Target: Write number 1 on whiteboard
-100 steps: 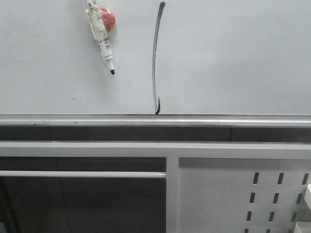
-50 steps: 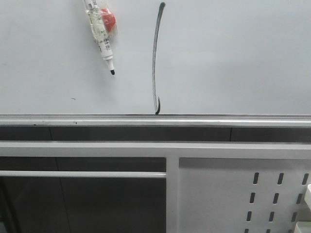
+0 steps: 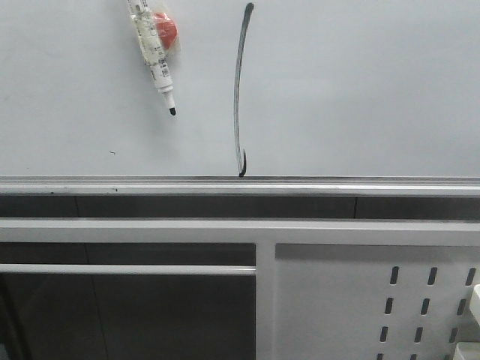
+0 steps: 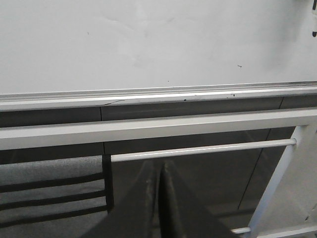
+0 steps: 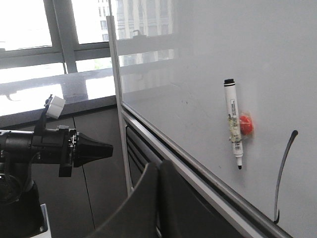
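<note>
A long, thin, dark, slightly curved number 1 (image 3: 238, 90) hooks low on the glossy pale whiteboard (image 3: 360, 90); both grippers, left gripper (image 4: 159, 171) and right gripper (image 5: 158, 171), are closed, empty.

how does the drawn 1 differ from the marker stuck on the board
The number 1 is a flat, thin dark stroke running nearly to the silver rail; the marker is a solid white barrel, shorter and higher up. The stroke is near vertical; the marker tilts, tip down. Both sit on the whiteboard.
</note>
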You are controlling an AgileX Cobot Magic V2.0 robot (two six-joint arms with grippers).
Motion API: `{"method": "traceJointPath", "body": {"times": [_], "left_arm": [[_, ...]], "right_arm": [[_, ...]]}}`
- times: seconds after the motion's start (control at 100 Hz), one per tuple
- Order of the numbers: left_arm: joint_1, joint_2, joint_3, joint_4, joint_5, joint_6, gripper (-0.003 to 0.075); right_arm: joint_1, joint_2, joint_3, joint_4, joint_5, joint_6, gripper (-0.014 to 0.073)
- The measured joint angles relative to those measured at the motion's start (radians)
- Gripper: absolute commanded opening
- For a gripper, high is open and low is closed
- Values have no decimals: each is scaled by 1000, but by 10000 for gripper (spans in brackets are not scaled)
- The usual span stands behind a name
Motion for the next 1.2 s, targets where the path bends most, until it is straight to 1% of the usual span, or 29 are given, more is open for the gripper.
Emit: {"method": "traceJointPath", "body": {"times": [0.51, 0.6, 0.67, 0.7, 0.72, 0.75, 0.77, 0.82, 0.84, 0.89, 0.96, 1.03, 1.06, 1.15, 1.2], "left_arm": [[0, 0, 0, 0, 0, -5, -20], [0, 0, 0, 0, 0, -5, -20], [0, 0, 0, 0, 0, -5, -20], [0, 0, 0, 0, 0, -5, -20], [0, 0, 0, 0, 0, -5, -20], [0, 0, 0, 0, 0, -5, -20], [0, 0, 0, 0, 0, -5, -20], [0, 0, 0, 0, 0, -5, -20], [0, 0, 0, 0, 0, -5, -20], [0, 0, 0, 0, 0, -5, -20], [0, 0, 0, 0, 0, -5, -20], [0, 0, 0, 0, 0, -5, -20], [0, 0, 0, 0, 0, -5, -20], [0, 0, 0, 0, 1, -5, -20], [0, 0, 0, 0, 1, -5, -20]], "right_arm": [[0, 0, 2, 0, 0, 0, -59], [0, 0, 25, -5, -55, 0, -59], [0, 0, 57, -60, -124, 17, -59], [-2, 0, 74, -111, -153, 58, -59], [-2, 0, 89, -165, -177, 108, -59], [-5, 0, 111, -276, -211, 223, -59], [-11, 0, 130, -323, -237, 276, -59], [-34, 0, 179, -510, -296, 492, -59], [-51, 0, 201, -553, -318, 543, -59], [-103, 0, 248, -711, -351, 725, -59], [-201, 0, 304, -875, -359, 906, -59], [-311, 0, 351, -1003, -344, 1039, -59], [-366, -2, 370, -1043, -334, 1073, -59], [-495, -25, 401, -1144, -287, 1131, -59], [-550, -50, 412, -1171, -255, 1137, -59]]}}
